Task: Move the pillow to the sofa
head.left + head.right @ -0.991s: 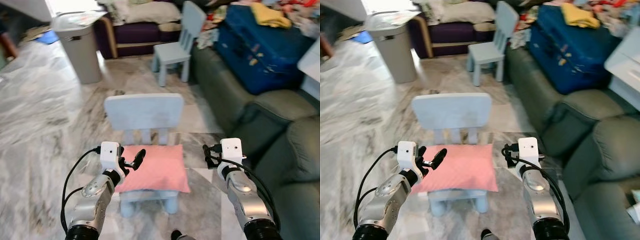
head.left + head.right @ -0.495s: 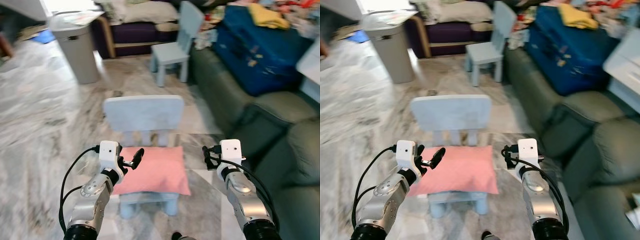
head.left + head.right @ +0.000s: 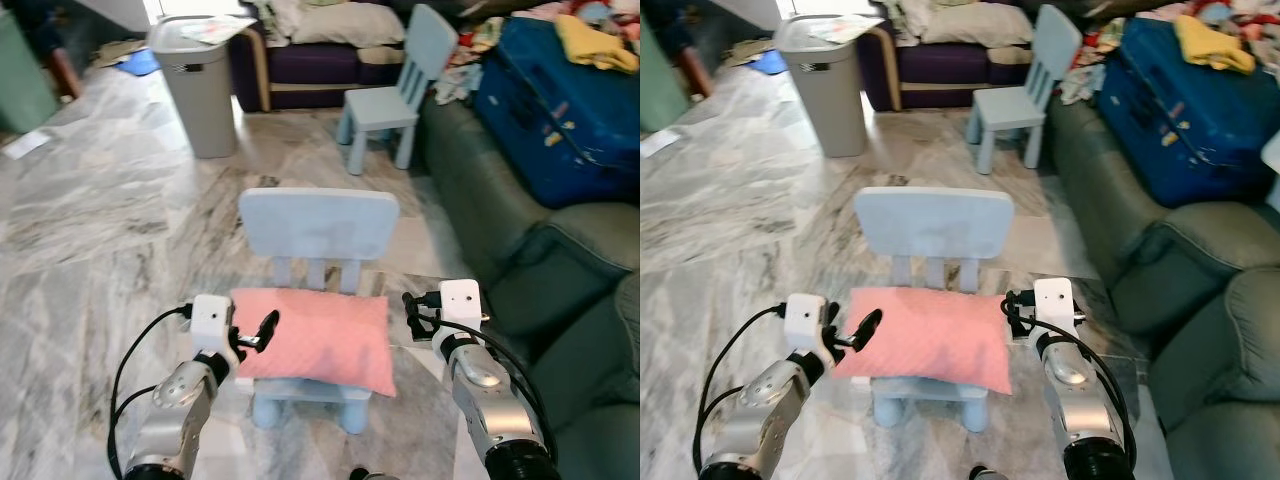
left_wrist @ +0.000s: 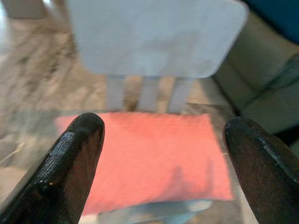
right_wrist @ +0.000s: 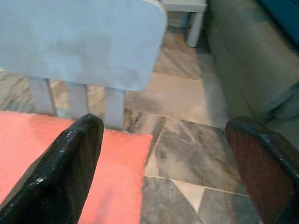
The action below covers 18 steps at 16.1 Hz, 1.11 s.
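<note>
The pink pillow (image 3: 316, 340) lies on the small blue chair (image 3: 318, 228), flanked by the left gripper (image 4: 159, 163) and right gripper (image 5: 163, 168), both jaws wide.

A flat pink pillow (image 3: 315, 338) lies across a small pale-blue chair's seat (image 3: 310, 400), between the two wide-open grippers, left gripper (image 3: 250, 335) at one end, right gripper (image 3: 413, 312) beside the other. Dark green sofa (image 3: 500, 215) stands beyond the right gripper.
</note>
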Available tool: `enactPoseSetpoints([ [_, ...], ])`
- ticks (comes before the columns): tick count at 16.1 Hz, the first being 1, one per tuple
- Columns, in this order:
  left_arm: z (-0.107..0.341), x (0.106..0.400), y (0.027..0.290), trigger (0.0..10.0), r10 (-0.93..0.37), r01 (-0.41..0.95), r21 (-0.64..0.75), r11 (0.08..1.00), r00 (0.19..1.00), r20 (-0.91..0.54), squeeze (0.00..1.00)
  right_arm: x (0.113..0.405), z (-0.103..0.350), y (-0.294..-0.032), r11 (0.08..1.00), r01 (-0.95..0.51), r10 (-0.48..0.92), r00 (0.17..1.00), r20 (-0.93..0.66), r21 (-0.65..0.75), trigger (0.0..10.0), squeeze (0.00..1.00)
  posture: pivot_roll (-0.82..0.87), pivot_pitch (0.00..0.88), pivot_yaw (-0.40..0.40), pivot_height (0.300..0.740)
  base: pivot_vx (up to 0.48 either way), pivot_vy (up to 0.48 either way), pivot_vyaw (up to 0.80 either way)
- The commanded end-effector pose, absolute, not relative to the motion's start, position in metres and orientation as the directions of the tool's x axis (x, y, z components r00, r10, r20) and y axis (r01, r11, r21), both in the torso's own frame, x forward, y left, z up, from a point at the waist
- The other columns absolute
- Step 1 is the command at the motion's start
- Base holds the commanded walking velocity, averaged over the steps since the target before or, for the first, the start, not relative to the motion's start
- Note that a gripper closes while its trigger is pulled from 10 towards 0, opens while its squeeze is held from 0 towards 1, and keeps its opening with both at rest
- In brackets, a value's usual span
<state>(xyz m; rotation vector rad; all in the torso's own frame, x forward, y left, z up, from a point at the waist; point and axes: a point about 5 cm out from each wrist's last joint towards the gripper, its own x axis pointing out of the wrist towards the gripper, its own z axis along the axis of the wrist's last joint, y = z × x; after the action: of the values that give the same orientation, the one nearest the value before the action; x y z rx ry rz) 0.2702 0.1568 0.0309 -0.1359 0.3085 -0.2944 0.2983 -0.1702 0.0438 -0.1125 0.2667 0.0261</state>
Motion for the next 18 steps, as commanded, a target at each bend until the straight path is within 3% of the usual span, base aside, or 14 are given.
enactPoseSetpoints([
  [1, 0.025, 0.265, 0.162, 10.0, -0.286, 0.25, -0.151, 0.956, 0.909, -0.304, 0.0, 0.296, 0.042, -0.171, 0.994, -0.043, 0.016, 0.963, -0.268, -0.097, 10.0, 0.0, 0.01, 0.099, 0.032, 0.74, 0.0, 0.0, 0.0],
  [18, 0.013, 0.228, 0.173, 10.0, -0.247, 0.206, -0.151, 0.967, 0.9, -0.358, 0.0, 0.259, 0.025, -0.165, 0.993, -0.096, 0.069, 0.941, -0.332, -0.067, 10.0, 0.0, 0.02, 0.22, 0.017, 0.74, 0.0, 0.0, 0.0],
])
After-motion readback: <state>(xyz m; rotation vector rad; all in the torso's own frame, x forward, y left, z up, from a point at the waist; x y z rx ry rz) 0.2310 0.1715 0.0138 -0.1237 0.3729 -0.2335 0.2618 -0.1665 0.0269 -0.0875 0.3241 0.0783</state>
